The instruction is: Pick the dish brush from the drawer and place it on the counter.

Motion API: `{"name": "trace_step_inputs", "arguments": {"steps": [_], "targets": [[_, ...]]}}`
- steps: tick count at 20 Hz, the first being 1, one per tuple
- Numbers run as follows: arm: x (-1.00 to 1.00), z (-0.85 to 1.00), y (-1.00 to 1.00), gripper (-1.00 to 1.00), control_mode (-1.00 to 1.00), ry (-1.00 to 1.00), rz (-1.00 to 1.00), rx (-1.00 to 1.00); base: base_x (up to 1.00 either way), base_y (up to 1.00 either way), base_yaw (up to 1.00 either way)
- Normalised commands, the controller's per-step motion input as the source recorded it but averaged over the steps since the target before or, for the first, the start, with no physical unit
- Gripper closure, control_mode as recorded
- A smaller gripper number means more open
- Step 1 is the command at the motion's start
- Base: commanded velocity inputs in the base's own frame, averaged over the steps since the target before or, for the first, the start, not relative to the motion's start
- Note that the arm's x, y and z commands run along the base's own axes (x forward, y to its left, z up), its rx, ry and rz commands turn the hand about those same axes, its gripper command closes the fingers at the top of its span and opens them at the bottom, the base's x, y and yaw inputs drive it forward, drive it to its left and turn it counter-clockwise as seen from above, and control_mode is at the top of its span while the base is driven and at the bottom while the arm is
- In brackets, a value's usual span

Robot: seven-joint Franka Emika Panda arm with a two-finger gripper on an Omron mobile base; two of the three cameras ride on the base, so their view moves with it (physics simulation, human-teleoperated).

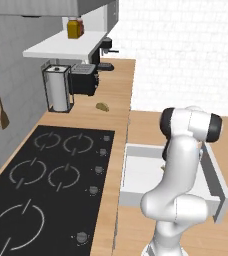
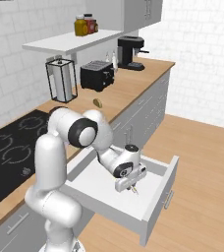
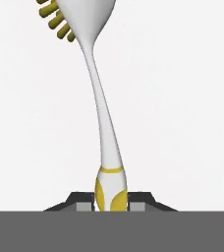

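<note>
Cooktop [image 1: 51, 175] sits at left in the counter [image 1: 118, 90]; paper-towel holder [image 1: 57, 89], toaster [image 1: 83, 79] and a tan lump [image 1: 102, 106] lie further back. Drawer [image 2: 155, 194] is pulled open to the right. Inside it, the gripper [image 2: 132, 186] is closed on the dish brush [image 3: 101, 118], pinching the yellow part of the handle; the head with bristles points away from the hand.

Risk, judged: the grip is on the thick part of the handle, far from the head, so the brush may pivot or slip during lift, or clip the drawer wall. No readable labels or writing.
</note>
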Motion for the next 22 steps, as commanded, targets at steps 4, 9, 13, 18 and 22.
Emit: {"name": "trace_step_inputs", "arguments": {"steps": [4, 9, 13, 18, 22], "targets": [[0.0, 1.0, -0.18, 1.0, -1.0, 0.0, 0.0, 0.05, 0.0, 0.0, 0.0], [0.13, 1.0, 0.09, 1.0, -1.0, -0.01, 0.0, 0.0, 0.0, 0.0, 0.0], [0.42, 1.0, 0.43, 1.0, -1.0, -0.03, -0.04, 0.0, 0.0, 0.0, 0.0], [0.69, 0.99, 0.76, 1.0, -1.0, -0.07, -0.1, 0.0, 0.0, 0.0, 0.0], [0.45, 0.75, 0.12, 1.0, -1.0, -0.19, -0.1, 0.17, 0.0, 0.0, 0.0]]}}
